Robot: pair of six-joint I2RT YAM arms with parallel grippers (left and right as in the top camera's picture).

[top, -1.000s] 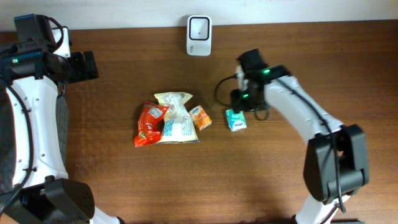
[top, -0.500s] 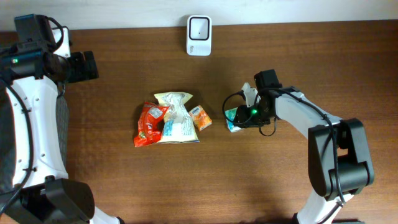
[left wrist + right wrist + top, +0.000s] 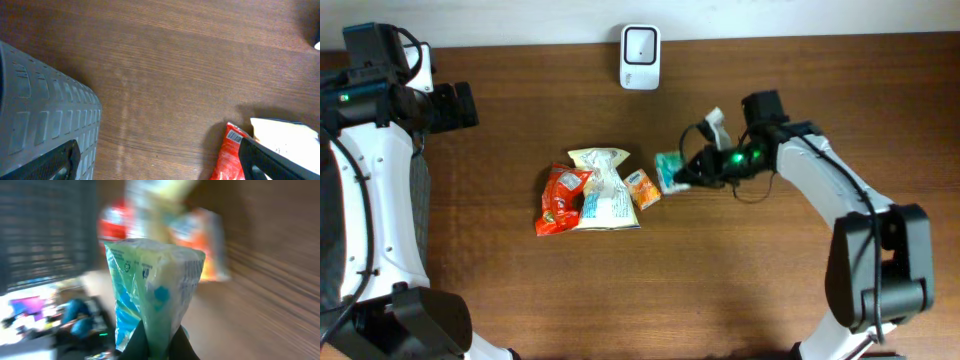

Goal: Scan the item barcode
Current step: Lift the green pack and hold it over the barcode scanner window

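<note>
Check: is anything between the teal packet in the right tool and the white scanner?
Nothing visible. Only bare table lies between the teal packet and the white scanner; the snack bags sit off to the side.

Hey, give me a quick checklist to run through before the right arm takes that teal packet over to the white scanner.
1. Right tool shut on the teal packet: ok.
2. Packet apart from the snack pile: ok, the wrist view shows the pile beyond it.
3. Barcode located and turned toward the white scanner: cannot tell, the print is too small to read.
4. Path to the scanner: ok, only bare table lies between.
5. Left tool out of the way: ok, open at the far left.
</note>
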